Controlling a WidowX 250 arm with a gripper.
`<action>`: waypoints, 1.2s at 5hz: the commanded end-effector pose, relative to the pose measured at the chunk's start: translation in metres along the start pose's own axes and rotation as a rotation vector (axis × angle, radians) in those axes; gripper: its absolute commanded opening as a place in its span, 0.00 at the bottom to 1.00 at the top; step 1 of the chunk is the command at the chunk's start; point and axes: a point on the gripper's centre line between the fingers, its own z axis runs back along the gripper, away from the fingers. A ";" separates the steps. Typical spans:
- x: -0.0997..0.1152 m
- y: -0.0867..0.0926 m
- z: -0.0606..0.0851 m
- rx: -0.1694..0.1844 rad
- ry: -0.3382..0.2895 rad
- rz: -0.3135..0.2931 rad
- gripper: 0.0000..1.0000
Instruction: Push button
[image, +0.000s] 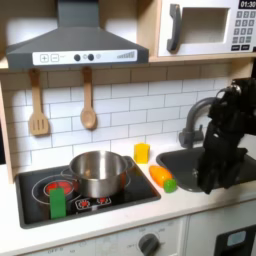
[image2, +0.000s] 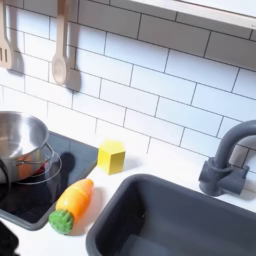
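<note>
In the first exterior view my black arm hangs over the sink at the right, and its gripper points down near the sink's front edge. The gripper is too dark to show how its jaws stand. Two red buttons sit on the front strip of the black stove, well to the gripper's left. A small white button and dark knobs are on the range hood. The microwave keypad is at the top right.
A steel pot stands on the stove beside a green block. A yellow block and a toy carrot lie between stove and sink. A grey faucet rises behind the sink. Utensils hang on the wall.
</note>
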 end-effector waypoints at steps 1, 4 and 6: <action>0.030 0.031 -0.004 0.039 -0.048 0.098 0.00; 0.078 0.057 0.006 0.038 -0.193 0.134 0.00; 0.115 0.062 0.024 -0.004 -0.324 0.113 0.00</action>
